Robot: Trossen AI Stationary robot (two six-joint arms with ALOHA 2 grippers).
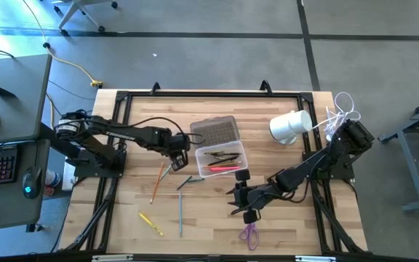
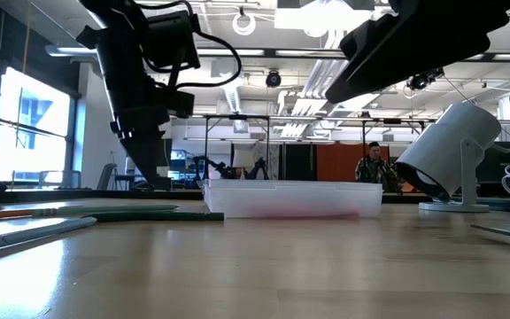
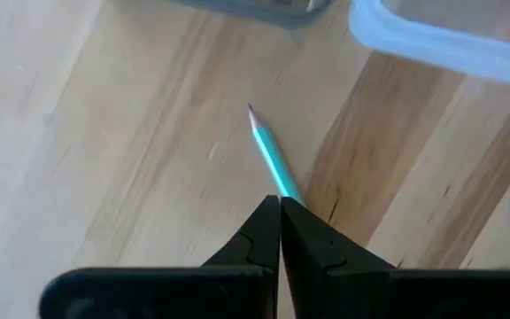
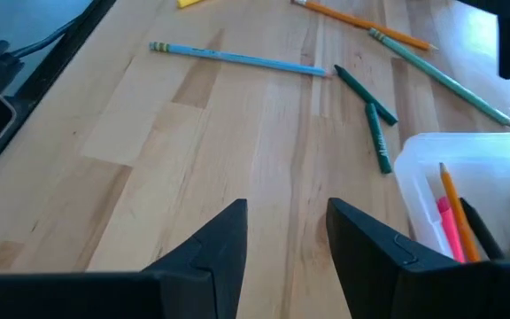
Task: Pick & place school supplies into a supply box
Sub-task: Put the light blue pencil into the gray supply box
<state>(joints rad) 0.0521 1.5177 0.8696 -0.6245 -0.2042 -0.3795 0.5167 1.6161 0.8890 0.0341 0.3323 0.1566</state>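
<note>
The clear supply box [image 1: 220, 159] sits mid-table with its greyish lid [image 1: 214, 129] open on the far side. It holds orange, pink and black pens [image 4: 454, 221]. My left gripper [image 3: 279, 206] is at the box's left side and is nearly shut above a teal-green pencil [image 3: 268, 151]. My right gripper [image 4: 286, 221] is open. It hovers over bare wood by the box's near side [image 1: 240, 205] and touches nothing. An orange pencil [image 1: 156, 182], a blue one [image 4: 237, 58], dark green crayons [image 4: 374, 124], a yellow one [image 1: 150, 222] and purple scissors [image 1: 249, 234] lie flat on the table. My left gripper is above the teal-green pencil, which lies on the table. The pencil's tip [image 3: 251, 110] points away toward the lid. The fingers hide the rest of its length.
A white cylindrical object [image 1: 289, 125] stands at the far right, with a white cable bundle [image 1: 340, 113] beside it. A black frame [image 1: 209, 93] borders the table. A person [image 2: 374, 164] stands in the room beyond. Bare wood lies between the loose pencils and the scissors.
</note>
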